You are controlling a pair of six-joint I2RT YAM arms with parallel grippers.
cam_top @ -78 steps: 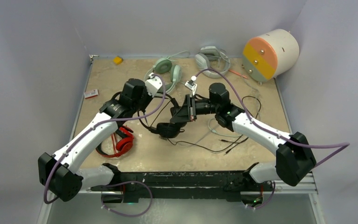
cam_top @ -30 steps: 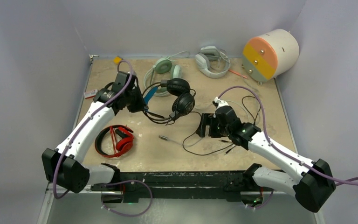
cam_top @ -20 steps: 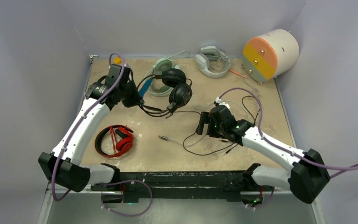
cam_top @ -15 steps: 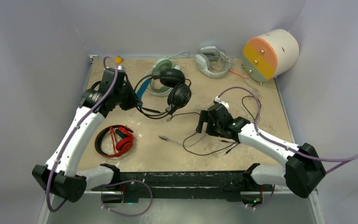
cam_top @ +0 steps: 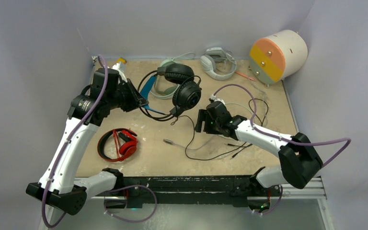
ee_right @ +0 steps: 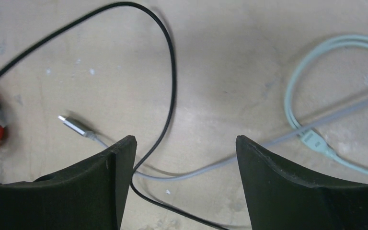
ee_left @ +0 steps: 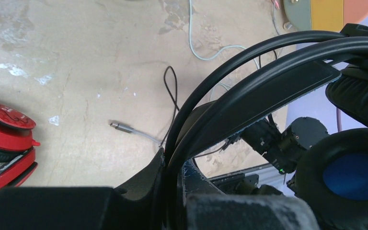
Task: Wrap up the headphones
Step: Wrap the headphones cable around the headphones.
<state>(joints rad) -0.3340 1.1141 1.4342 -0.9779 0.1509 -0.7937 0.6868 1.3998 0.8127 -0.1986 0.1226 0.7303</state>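
Observation:
My left gripper is shut on the headband of the black headphones with blue ear cups and holds them above the back of the table. Their thin black cable trails down onto the table. My right gripper stands open just above that black cable, which runs past its left finger without being pinched. The red-and-black headphones lie at the front left. The mint-green headphones lie at the back, partly hidden behind the black pair.
A grey cable with a metal plug and a mint cable lie under my right gripper. A grey-white headset and an orange-and-yellow cylinder sit at the back right. A small yellow object is at the back left.
My left arm has lifted the black headphones. My right gripper has moved right and down, over the black cable.

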